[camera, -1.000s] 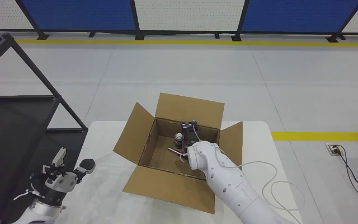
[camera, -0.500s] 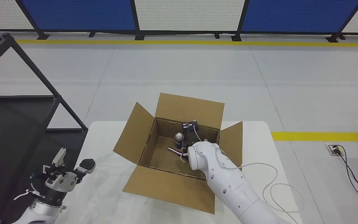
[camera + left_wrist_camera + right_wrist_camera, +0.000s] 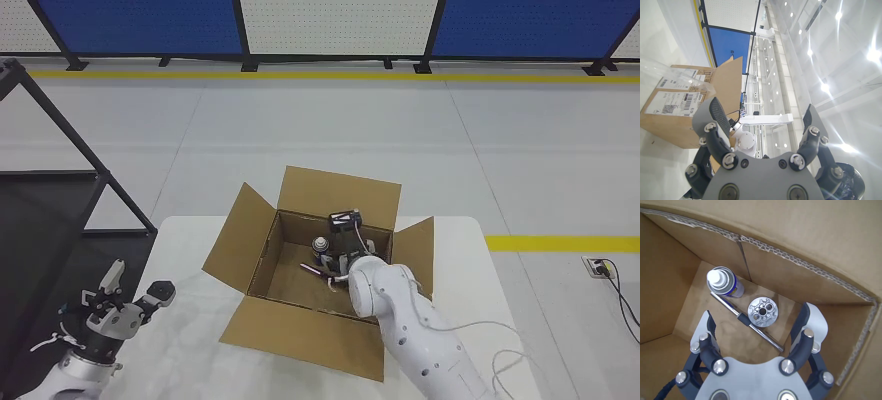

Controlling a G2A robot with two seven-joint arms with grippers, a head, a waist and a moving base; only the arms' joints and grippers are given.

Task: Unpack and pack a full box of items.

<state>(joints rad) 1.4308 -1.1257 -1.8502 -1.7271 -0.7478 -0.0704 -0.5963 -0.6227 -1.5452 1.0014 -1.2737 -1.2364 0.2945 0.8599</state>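
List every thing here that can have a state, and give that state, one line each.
cardboard box, open, flaps folded outward.
spray can, upright on the box floor.
metal rod, lying flat on the box floor.
metal disc, lying flat beside the rod.
right tool, open, empty, inside the box above the disc.
left tool, open, empty, away from the box.
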